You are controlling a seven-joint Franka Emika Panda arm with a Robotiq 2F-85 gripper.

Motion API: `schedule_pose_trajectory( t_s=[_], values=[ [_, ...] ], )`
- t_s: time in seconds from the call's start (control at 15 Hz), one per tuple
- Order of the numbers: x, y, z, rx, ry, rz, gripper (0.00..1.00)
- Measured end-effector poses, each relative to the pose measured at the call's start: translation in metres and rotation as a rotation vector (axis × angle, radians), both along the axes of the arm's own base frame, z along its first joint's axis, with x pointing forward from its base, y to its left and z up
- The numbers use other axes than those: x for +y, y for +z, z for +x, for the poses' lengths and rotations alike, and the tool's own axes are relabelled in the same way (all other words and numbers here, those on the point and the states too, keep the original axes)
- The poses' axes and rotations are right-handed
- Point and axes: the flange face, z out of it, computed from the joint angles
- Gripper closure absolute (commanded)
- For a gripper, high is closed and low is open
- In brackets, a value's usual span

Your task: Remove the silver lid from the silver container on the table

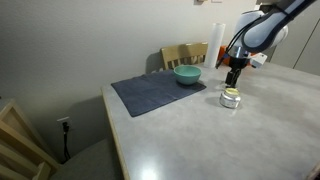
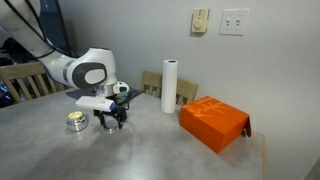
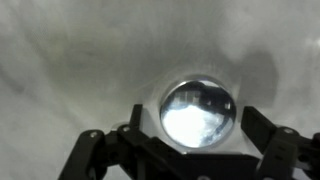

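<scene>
**Fig. 1.** My gripper [image 1: 234, 78] at the silver container [image 1: 231, 101] on the table [image 1: 200, 135].

(a) In an exterior view, the silver lid [image 1: 231, 93] lies hidden behind the open container. The pot stands on the bare grey top, near the dark mat [image 1: 158, 92] and the teal bowl [image 1: 187, 74] but apart from both. My fingers appear at the top of the pot, pointing down, with no gap to the lid visible.

(b) In an exterior view from another side, my gripper [image 2: 112, 120] appears just beside the container [image 2: 75, 125] and directly over the lid, with its tips low near the tabletop. The two views together do not settle how high I stand above the lid. A paper towel roll [image 2: 170, 85] and an orange box [image 2: 213, 122] stand well apart on the far side of me.

(c) In the wrist view, my gripper [image 3: 180, 130] is spread wide. One finger [image 3: 90, 150] lies on one flank of the lid [image 3: 198, 110] and the second finger [image 3: 280, 150] on the opposite flank. The shiny dome lies between them and slightly ahead of the tips. Neither finger touches it, and I hold nothing.
</scene>
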Motion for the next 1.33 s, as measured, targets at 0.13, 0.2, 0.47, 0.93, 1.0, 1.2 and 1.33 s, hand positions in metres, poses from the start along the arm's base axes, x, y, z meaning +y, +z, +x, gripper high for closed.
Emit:
schedule_pose_trajectory(
  t_s=[0.13,0.2,0.47,0.93,1.0,1.2,1.33],
  values=[
    [0.002,0.001,0.0,-0.003,0.003,0.002,0.0],
    [0.005,0.002,0.001,-0.005,0.006,0.005,0.0],
    [0.03,0.017,-0.004,-0.023,0.042,0.011,0.0],
    [0.092,0.069,-0.037,-0.107,0.097,-0.057,0.0],
    [0.098,0.075,-0.043,-0.116,0.101,-0.066,0.0],
    [0.109,0.087,-0.055,-0.125,0.109,-0.061,0.0],
    [0.112,0.089,-0.059,-0.123,0.115,-0.055,0.0]
  ],
)
